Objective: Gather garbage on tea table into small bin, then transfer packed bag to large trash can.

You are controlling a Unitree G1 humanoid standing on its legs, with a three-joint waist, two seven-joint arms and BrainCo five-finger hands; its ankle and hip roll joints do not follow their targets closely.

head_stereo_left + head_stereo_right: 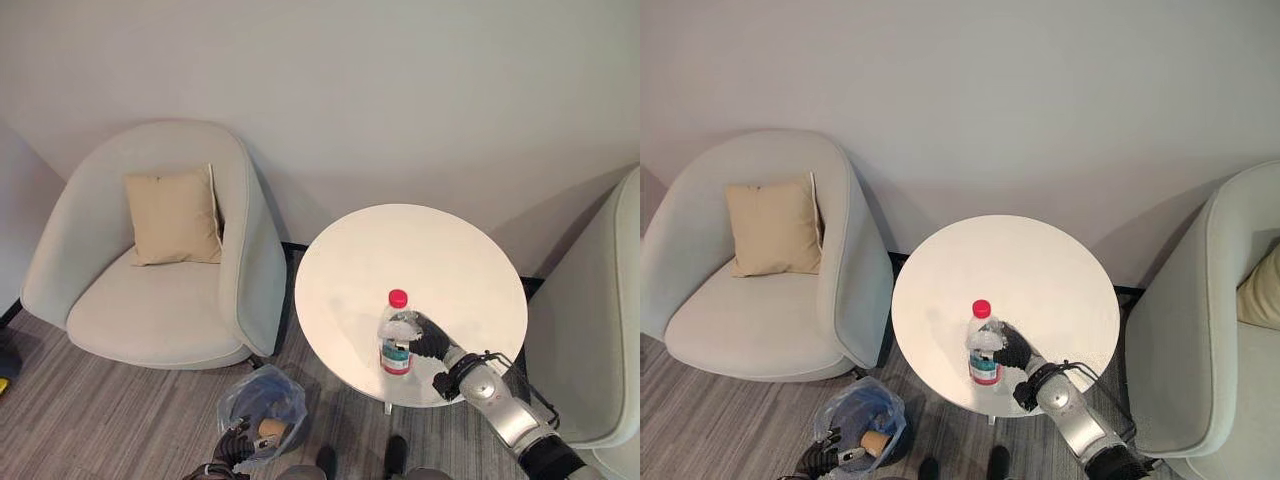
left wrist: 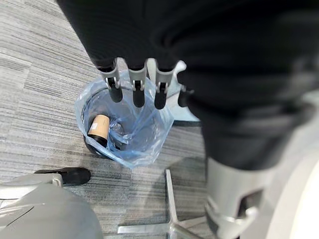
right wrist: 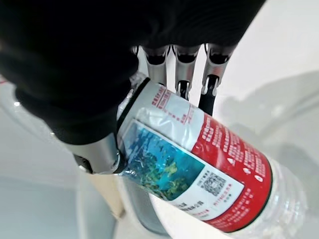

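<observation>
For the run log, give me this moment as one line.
right robot hand: shut on bottle, upright on tea table | left robot hand: open over small bin | bin: lined, holds trash

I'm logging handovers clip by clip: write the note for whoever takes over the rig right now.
Right hand: shut on the plastic bottle, which stands upright near the front edge of the round tea table.
Left hand: open, fingers straight, hanging above the small bin on the floor left of the table.
Done: the bin's blue bag already holds some rubbish, including a brown cup.
Left: get the bottle into the bin, then carry the packed bag to the large trash can.
</observation>
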